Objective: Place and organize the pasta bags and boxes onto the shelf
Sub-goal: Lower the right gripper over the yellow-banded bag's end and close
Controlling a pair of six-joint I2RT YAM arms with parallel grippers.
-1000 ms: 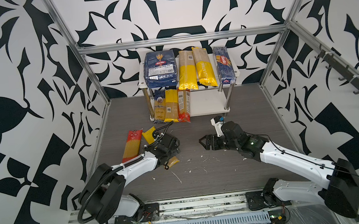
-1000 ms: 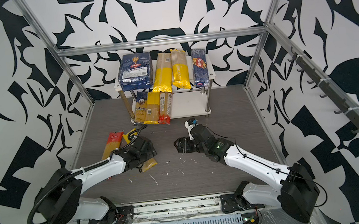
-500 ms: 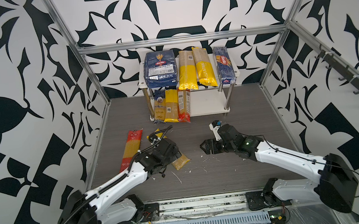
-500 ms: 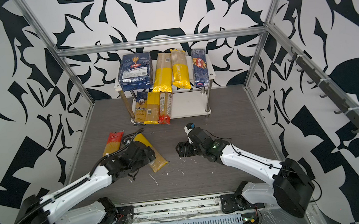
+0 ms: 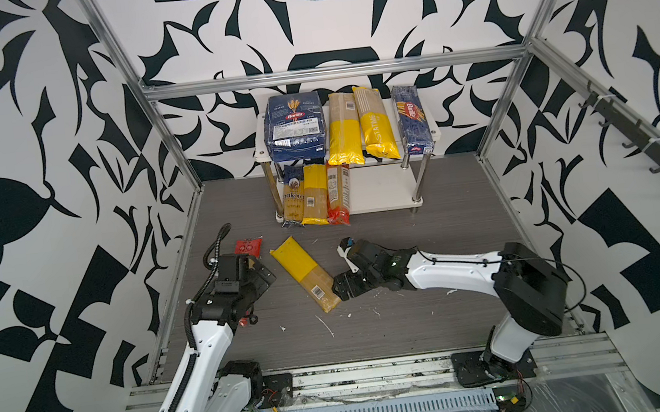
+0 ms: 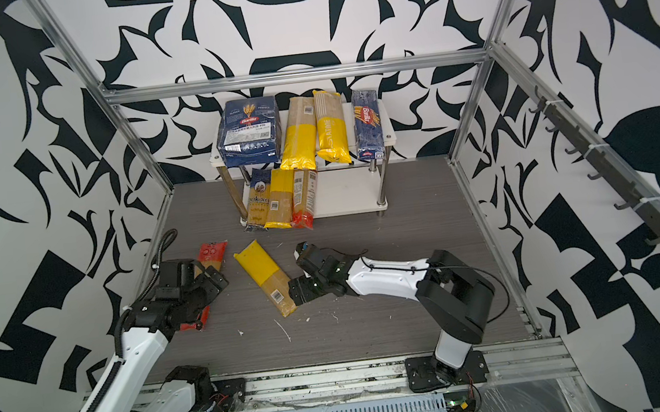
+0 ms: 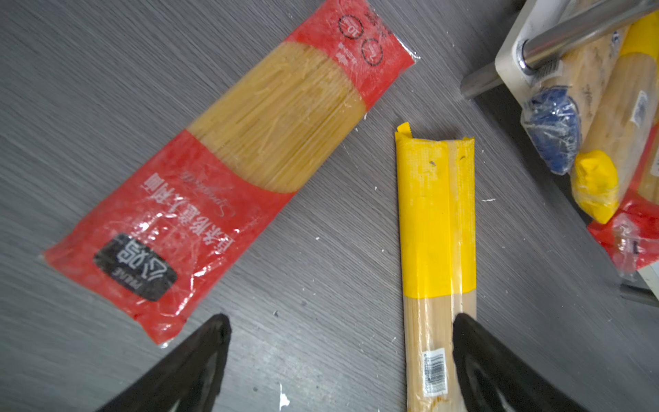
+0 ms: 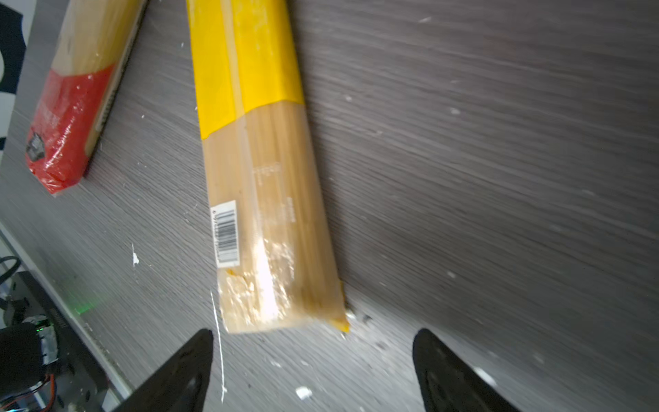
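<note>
a robotics lab cell: aluminium frame rails [image 5: 331, 74], patterned backdrop walls [image 5: 10, 123].

Yellow and clear on middle bag [image 5: 304, 274], red and clear on left bag [image 7: 228, 171]. Dark blue with red logos on wide box [image 5: 296, 127] and narrow box [image 5: 412, 123]. White shelf [image 5: 380, 187], grey woodgrain tabletop [image 5: 447, 224], black-and-white leaf-patterned walls [image 5: 43, 162].

Bright, even light falls from above in both top views. The shelf [image 5: 385, 186] has only soft shade under its upper board, and the table [image 5: 428, 246] in front of the shelf shows faint shadows. Wide-angle stretch splays the rails [image 5: 331, 74] behind the shelf toward the corners. The wrist views are softer, and motion blur smears the table's grain. In front of the shelf, the red bag [image 7: 228, 171] has slightly smudged lettering. Glare whitens the clear end of the yellow bag [image 8: 264, 221]. The right gripper [image 8: 314, 331] is dark and unfocused.
</note>
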